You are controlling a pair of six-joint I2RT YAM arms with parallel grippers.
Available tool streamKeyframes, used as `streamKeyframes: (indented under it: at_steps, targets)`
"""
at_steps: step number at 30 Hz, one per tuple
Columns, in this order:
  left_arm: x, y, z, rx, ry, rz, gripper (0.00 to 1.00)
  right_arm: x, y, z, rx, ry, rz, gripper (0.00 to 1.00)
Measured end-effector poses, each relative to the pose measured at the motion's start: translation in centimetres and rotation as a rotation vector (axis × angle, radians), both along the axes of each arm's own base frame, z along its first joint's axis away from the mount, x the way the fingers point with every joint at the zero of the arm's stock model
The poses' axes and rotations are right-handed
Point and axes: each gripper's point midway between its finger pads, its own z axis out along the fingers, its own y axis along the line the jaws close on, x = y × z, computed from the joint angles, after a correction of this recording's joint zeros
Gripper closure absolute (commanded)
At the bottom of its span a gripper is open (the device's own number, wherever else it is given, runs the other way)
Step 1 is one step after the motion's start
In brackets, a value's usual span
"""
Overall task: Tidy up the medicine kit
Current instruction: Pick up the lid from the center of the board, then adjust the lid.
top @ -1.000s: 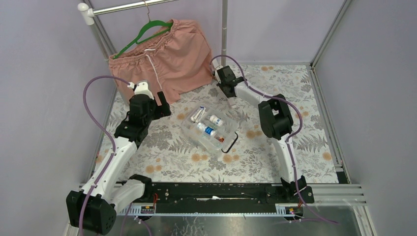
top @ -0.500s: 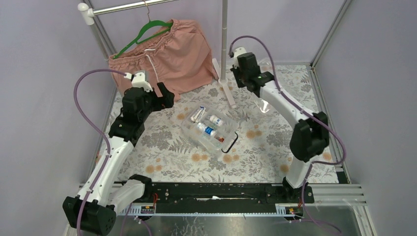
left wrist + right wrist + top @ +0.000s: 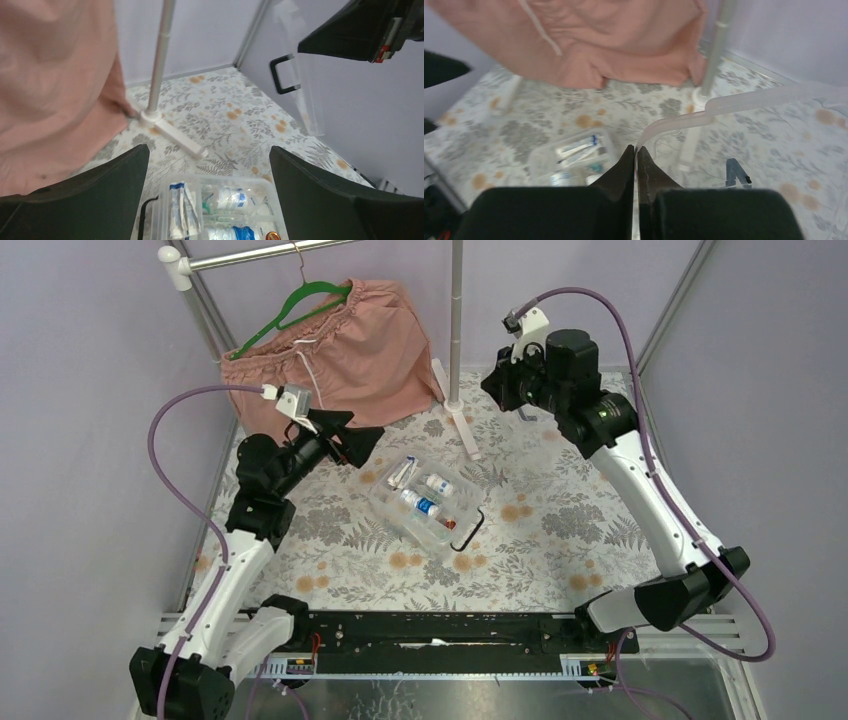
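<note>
**Directly beneath the spread left gripper: the uncovered kit box**

Viewed from above, the left gripper [image 3: 209, 150] hangs with its fingers spread to their widest, holding nothing. The clear plastic rectangular medicine box [image 3: 425, 505] sits lidless on the leaf-patterned table [image 3: 560, 530], just below and slightly ahead of those fingertips.

The right gripper [image 3: 635, 152] is pinched tight on the rim of the clear plastic lid [image 3: 754, 100] and holds it aloft. From this gripper the box lies well apart, downward and across toward the left arm's side. The left arm is therefore the nearer one. A pick from the compartments would probably fall to it, while the lid needs a place to be set down.

The long axis of the box runs aslant, away from the left fingertips toward the near right. It ends there in a black U-shaped handle [image 3: 470, 530]. Squaring the jaws to that axis would likely call for some wrist rotation.

The contents nearest the left fingers are white sachets [image 3: 179, 210] with blue print and a small white bottle [image 3: 232, 197] with a blue label. No brand name or writing can be read, as the print is too small and blurred.
</note>
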Motion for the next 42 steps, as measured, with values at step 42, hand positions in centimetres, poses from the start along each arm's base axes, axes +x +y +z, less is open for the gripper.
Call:
streamKeyframes:
  at_steps: [42]
  targets:
    - [-7.3, -9.5, 6.3, -0.161, -0.389, -0.418, 0.22, -21.4, 7.0, 15.3, 0.646, -0.047, 1.115, 1.00]
